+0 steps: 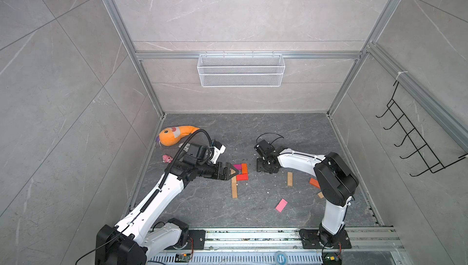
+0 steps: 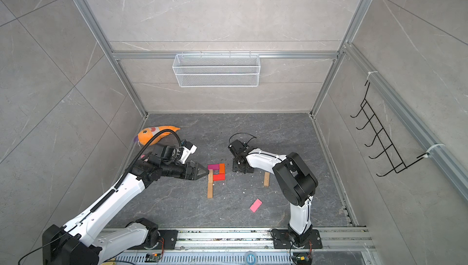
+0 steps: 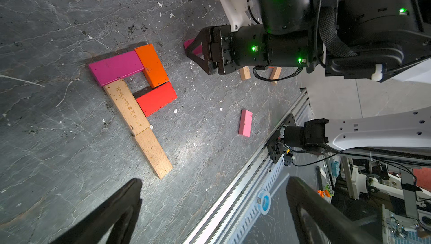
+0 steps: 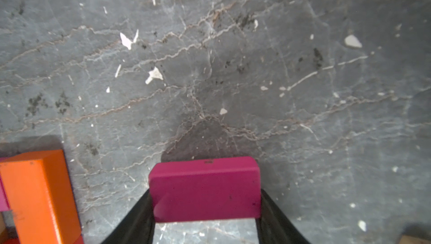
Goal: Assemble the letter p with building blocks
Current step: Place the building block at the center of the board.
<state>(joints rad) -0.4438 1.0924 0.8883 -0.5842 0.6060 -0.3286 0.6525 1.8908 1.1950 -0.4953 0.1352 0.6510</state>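
The letter p (image 3: pixel 149 101) laid out; right tool (image 4: pixel 206 210) holding a spare magenta brick (image 4: pixel 205 182)
The figure lies flat mid-surface (image 1: pixel 253 213): two tan bricks (image 3: pixel 126 105) end to end as stem, a magenta brick (image 3: pixel 116 67), orange brick (image 3: pixel 151 65) and red brick (image 3: pixel 158 97) closing the loop. The right tool clamps the spare just beside the orange brick, not touching it. The left tool (image 1: pixel 232 170) gapes empty by the stem's top. The letter looks complete; next likely calls for setting the spare aside without nudging the loop.
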